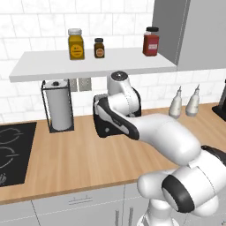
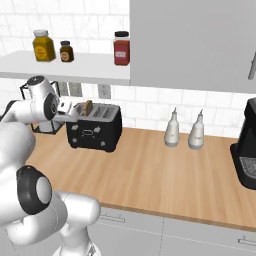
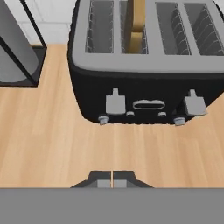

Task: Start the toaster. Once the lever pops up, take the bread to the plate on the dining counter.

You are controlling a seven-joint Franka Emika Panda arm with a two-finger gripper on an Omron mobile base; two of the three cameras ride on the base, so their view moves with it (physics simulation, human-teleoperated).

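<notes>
Wood worktop (image 2: 150, 170) under white tiles: the toaster (image 2: 94, 129) sits by the wall, the bread (image 3: 136, 26) upright in a slot. The gripper (image 3: 112, 180), pinched shut and empty, hovers before it. Starting looks underway; next, press a lever (image 3: 115, 104) down.

Domestic kitchen, rendered. Indicators: wood worktop (image 2: 150, 170) against a white-tiled wall (image 2: 150, 97); toaster (image 2: 95, 127); black cooktop (image 1: 13, 152); paper-towel holder (image 1: 58, 106); shelf (image 1: 88, 64) carrying jars, probably spices; black coffee machine (image 2: 247, 145); grey cabinets (image 2: 195, 45) above and drawers below.
</notes>
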